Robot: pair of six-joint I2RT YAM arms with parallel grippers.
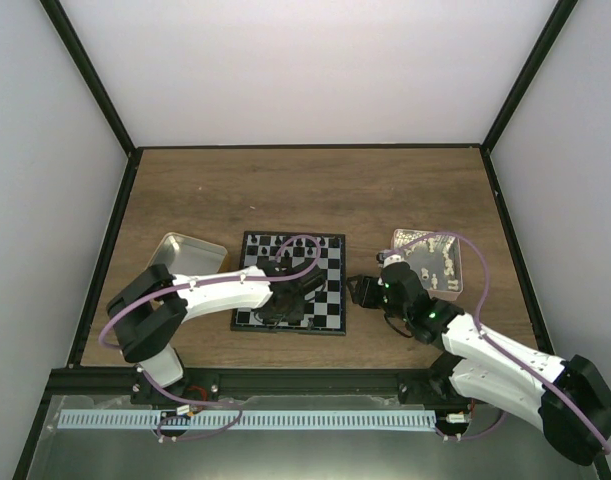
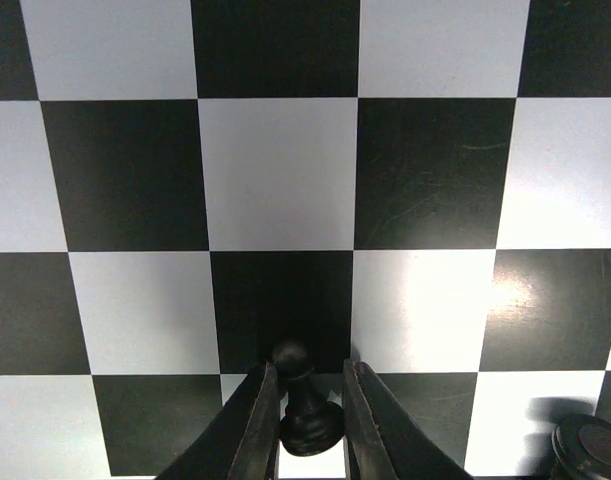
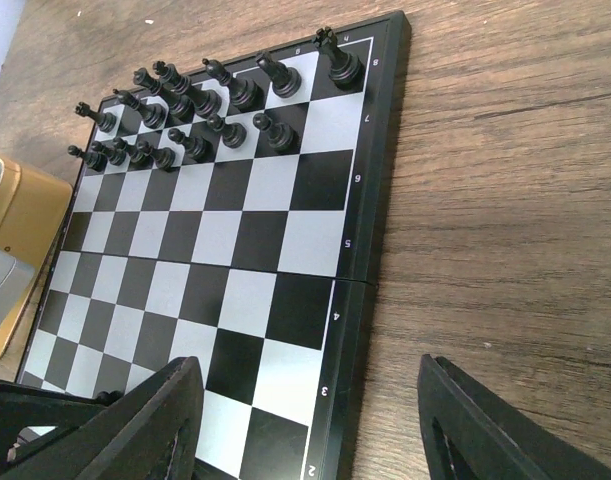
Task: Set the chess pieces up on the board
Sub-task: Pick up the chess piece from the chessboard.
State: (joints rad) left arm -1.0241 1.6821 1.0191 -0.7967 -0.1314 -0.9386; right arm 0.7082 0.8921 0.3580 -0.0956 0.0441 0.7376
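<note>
The board (image 1: pixel 330 300) lies at the middle of the table. Several black chess pieces (image 1: pixel 285 250) stand in its two far rows, and the right wrist view shows those pieces (image 3: pixel 200 120) upright. My left gripper (image 1: pixel 285 300) is low over the near part of the board. In the left wrist view that gripper (image 2: pixel 310 368) has its fingers against both sides of a black pawn (image 2: pixel 305 410), which lies on its side on the board (image 2: pixel 275 170). My right gripper (image 1: pixel 363 290) hovers open at the board's right edge (image 3: pixel 370 300), with nothing between its fingers (image 3: pixel 307 365).
A silvery tray (image 1: pixel 190 252) sits left of the board, its yellow side (image 3: pixel 20 210) showing in the right wrist view. A pinkish tray (image 1: pixel 430 262) of pale pieces is on the right. Another black piece (image 2: pixel 588 447) stands right of the held pawn.
</note>
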